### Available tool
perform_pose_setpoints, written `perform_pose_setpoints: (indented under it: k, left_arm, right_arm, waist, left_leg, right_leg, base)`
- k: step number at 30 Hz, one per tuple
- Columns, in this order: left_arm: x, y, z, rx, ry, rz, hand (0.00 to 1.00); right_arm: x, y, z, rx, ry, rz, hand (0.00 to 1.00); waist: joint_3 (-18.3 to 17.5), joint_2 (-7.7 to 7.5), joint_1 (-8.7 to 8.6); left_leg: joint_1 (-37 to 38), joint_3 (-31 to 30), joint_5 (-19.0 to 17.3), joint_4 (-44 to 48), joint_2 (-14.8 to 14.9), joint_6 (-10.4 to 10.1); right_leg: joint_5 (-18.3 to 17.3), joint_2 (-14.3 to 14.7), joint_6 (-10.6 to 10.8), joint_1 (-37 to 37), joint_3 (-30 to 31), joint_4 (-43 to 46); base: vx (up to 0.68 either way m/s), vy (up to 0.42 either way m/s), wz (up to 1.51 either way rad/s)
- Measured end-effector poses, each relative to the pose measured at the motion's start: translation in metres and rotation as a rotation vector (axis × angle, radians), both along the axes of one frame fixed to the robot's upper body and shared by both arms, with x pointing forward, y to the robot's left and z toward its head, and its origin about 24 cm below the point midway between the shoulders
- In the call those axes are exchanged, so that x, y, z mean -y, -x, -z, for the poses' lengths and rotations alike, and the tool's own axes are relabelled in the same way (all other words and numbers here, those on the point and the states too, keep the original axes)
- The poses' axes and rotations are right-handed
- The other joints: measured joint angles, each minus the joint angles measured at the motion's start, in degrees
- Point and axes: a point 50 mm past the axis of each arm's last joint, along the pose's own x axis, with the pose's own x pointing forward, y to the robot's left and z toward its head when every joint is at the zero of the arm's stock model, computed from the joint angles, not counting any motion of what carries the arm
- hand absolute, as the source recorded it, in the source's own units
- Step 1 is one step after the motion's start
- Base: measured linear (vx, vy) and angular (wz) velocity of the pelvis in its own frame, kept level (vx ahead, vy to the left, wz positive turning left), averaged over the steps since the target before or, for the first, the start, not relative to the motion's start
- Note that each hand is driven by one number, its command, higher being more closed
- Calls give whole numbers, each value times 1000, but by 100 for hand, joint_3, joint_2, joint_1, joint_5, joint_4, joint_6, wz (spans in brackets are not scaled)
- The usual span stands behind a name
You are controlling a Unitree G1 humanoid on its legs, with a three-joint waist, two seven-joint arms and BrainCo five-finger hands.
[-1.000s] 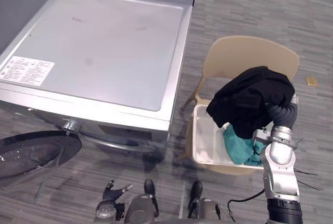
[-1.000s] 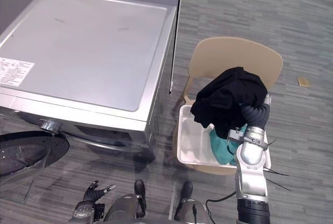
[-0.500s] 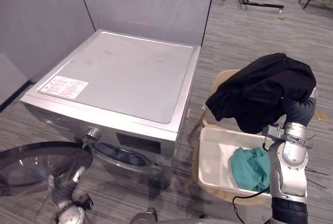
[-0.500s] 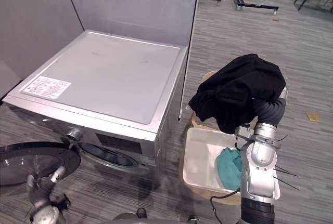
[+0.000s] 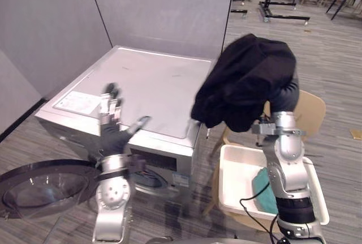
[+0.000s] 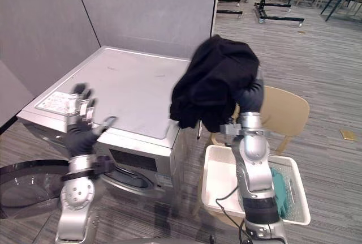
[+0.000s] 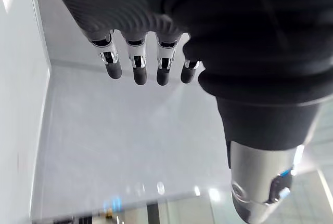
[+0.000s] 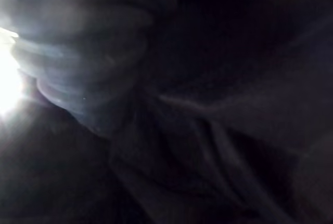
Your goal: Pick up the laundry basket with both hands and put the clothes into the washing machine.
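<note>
Garment (image 5: 243, 80), black, draping over right robot hand (image 6: 250, 94), held in its grip; likely clearing washing machine (image 5: 153, 85) top. Left robot hand (image 5: 113, 135) splaying wide, empty.

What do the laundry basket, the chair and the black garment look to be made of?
Laundry basket: probably white plastic, with smooth, slightly glossy moulded walls and fine perforations near one end.
Chair: looks like tan moulded plastic, going by its seamless matte shell, though painted wood is possible.
Black garment: soft matte fabric that hangs in loose folds. The weave is too fine to tell.
</note>
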Motion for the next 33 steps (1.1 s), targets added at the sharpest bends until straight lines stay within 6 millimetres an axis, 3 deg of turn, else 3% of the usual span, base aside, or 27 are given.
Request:
perform_pose_setpoints:
  k: [3,10,11,17,23,24,33]
  left_arm:
    - [39,-14,5,-9,-73,222,0]
    - [71,-35,4,7,-215,352,0]
    - [77,-38,0,30,-263,362,100]
    - [85,-47,-9,80,-330,306,100]
    - [84,-51,-12,81,-323,270,100]
    - [84,-51,-12,78,-324,269,100]
    - [80,-53,-4,40,-326,259,100]
  right_arm:
    - [-23,-10,-12,25,-8,-130,100]
    - [-49,-13,-20,26,-60,-302,100]
    - [-52,-12,-20,21,-82,-326,100]
    - [-59,-12,-19,-7,-177,-414,100]
    - [-65,-7,-4,-59,-197,-471,100]
    - [-64,-6,0,-71,-196,-474,0]
    - [-56,-4,19,-134,-210,-446,0]
  waist:
    - [-2,-2,-13]
    - [-17,-32,-148]
    - [-18,-33,-150]
    - [-20,-37,-324]
    - [-21,-38,-320]
    - [-25,-46,-319]
    - [-32,-74,-314]
  left_leg:
    - [153,153,43,-135,-5,-3]
    - [364,353,122,-400,-9,-14]
    - [367,419,122,-413,-3,-14]
    - [389,457,162,-530,-4,-27]
    - [384,481,162,-569,0,-27]
    - [385,483,162,-578,-3,-27]
    - [380,486,162,-597,-7,-27]
  right_leg:
    - [1,5,1,1,140,0]
    - [5,67,-4,-26,338,0]
    - [7,79,-7,-71,406,0]
    - [19,97,-19,-115,440,-10]
    - [45,106,-23,-151,458,-11]
    - [51,104,-22,-156,464,-11]
    - [71,99,-19,-147,477,-65]
  base:
    - [-4,23,-22]
    - [1,10,-17]
    - [-11,2,-24]
    - [-1,-2,-4]
    - [0,0,0]
    - [0,0,0]
    - [0,0,0]
